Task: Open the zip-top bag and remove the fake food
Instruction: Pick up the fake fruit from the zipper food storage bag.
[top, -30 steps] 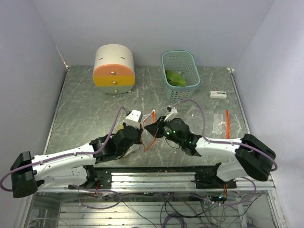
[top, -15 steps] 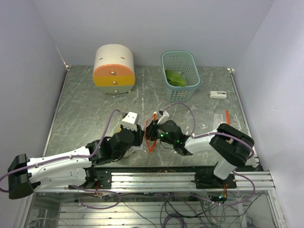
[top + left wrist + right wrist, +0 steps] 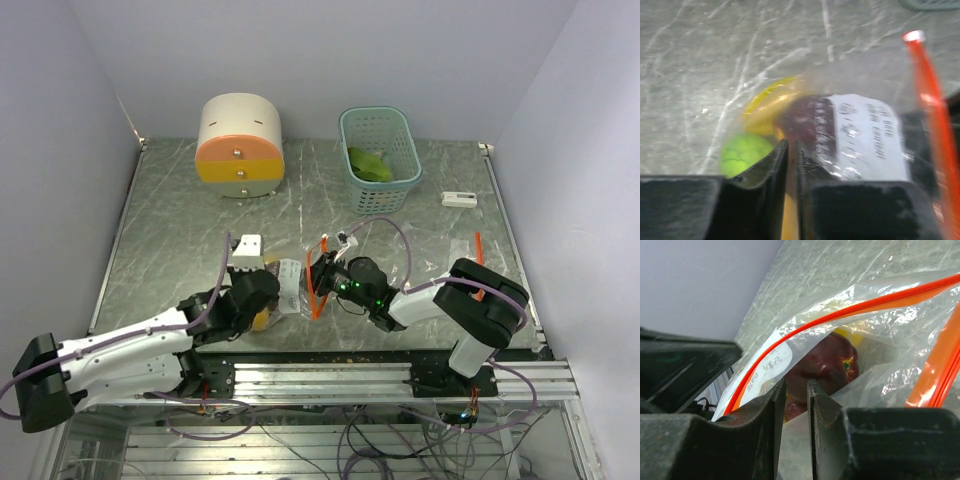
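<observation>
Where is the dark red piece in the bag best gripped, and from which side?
Probably across its rounded body, entering from the right arm's side: the dark red piece lies just behind the orange zip strip, whose lips look parted there. From the left side, the clear bag and its white label cover it.

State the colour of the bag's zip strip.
Orange-red zip strip, clearest in the right wrist view.
</observation>
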Robot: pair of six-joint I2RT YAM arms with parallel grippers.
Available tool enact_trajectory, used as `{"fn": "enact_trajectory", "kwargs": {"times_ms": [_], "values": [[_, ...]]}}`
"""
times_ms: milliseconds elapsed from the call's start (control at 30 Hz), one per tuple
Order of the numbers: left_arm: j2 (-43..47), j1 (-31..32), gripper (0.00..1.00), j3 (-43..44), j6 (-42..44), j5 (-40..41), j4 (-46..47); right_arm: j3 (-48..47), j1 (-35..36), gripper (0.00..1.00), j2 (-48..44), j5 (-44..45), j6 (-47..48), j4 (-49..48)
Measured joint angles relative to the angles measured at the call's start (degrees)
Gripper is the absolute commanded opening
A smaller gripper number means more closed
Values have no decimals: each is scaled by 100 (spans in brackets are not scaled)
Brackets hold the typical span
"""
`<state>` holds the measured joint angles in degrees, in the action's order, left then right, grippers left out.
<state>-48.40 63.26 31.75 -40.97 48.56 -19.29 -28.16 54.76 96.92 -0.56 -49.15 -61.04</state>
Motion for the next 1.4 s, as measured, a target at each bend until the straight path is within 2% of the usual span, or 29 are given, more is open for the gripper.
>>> {"fn": "enact_trajectory", "kwargs": {"times_ms": [33, 167, 267, 600, 833, 933, 1133, 1267, 1400], "values": [[-164, -205, 7, 2, 7, -79, 0, 0, 0, 25, 9, -2, 11, -33], [-426, -1137, 7, -153, 109, -610, 273, 0, 0, 28, 11, -17, 55, -129], [-457, -1480, 7, -345, 170, -931, 525, -2, 0, 33, 11, -22, 120, -142], [-1220, -1545, 7, -407, 356, -1858, 1416, -210, 0, 61, 20, 22, 518, 286], [-1784, -1547, 7, -501, 393, -2323, 1958, -527, -4, 88, 20, 531, 1209, 1364], [-1823, -1550, 7, -555, 398, -2483, 2120, -564, -4, 93, 17, 640, 1495, 1631], [-1895, -1550, 7, -562, 435, -2741, 2282, -782, -4, 94, 138, 538, 1928, 2068], [-1891, -1552, 7, -616, 455, -2798, 2339, -841, -4, 76, 254, 487, 2037, 2153], [-1904, -1552, 7, -634, 450, -2802, 2367, -791, -20, 70, 179, 518, 2063, 2212]]}}
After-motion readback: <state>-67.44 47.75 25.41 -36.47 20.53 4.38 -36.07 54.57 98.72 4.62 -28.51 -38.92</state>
